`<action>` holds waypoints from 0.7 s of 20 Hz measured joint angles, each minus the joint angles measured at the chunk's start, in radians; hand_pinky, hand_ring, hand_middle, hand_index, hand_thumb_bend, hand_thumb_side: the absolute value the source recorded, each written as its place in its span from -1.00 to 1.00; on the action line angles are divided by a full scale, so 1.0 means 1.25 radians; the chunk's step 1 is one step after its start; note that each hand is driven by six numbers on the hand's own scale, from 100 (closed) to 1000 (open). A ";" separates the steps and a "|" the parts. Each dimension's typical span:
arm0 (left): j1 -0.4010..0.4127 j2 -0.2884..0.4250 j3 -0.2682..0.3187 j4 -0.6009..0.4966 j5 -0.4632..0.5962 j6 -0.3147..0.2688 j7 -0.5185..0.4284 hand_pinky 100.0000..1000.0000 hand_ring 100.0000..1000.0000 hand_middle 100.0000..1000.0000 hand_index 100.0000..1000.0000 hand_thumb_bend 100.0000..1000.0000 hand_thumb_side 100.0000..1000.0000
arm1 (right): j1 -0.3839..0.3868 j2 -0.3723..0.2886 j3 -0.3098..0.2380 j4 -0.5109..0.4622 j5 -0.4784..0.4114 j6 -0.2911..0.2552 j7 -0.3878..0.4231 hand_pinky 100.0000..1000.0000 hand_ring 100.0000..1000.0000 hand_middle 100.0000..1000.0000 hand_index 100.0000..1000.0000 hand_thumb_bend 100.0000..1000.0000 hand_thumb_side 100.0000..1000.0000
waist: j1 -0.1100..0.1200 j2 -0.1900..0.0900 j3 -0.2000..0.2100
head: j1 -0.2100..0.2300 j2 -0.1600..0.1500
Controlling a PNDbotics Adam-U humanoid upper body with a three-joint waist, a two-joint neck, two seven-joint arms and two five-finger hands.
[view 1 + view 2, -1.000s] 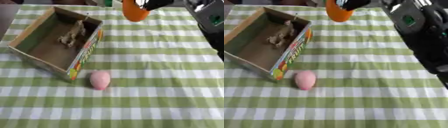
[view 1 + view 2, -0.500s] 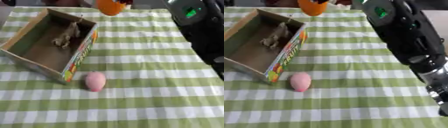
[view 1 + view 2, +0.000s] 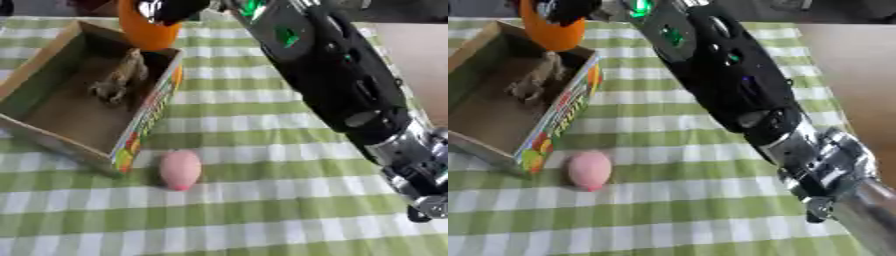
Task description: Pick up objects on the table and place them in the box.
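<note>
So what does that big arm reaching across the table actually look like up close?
The right arm is bulky with a glossy black shell, lit by small green lights near its far end. Toward the near end it turns into bare silver metal joints with bolts. The right hand at the top is black too. No left arm shows.

Open box [image 3: 52,107] interior, brown figure [image 3: 118,77] against far wall.

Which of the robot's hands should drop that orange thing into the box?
The right hand: its fingers already hold the orange object above the box's far corner. No left hand shows in either view.
</note>
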 measured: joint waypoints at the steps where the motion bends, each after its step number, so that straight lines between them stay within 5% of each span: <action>1: -0.003 0.000 -0.001 0.000 0.000 -0.001 0.000 0.48 0.45 0.46 0.74 -0.98 1.00 | -0.002 0.010 0.001 0.008 0.004 -0.002 -0.004 0.36 0.31 -0.13 0.06 -1.00 -0.35 | -0.001 0.001 0.002 | -0.001 0.000; 14: -0.027 -0.008 -0.002 0.000 0.005 -0.014 0.005 0.48 0.45 0.46 0.74 -0.98 1.00 | 0.010 0.150 0.010 0.158 0.117 -0.024 -0.105 0.35 0.33 -0.12 0.06 -1.00 -0.39 | -0.007 0.016 0.025 | -0.014 -0.014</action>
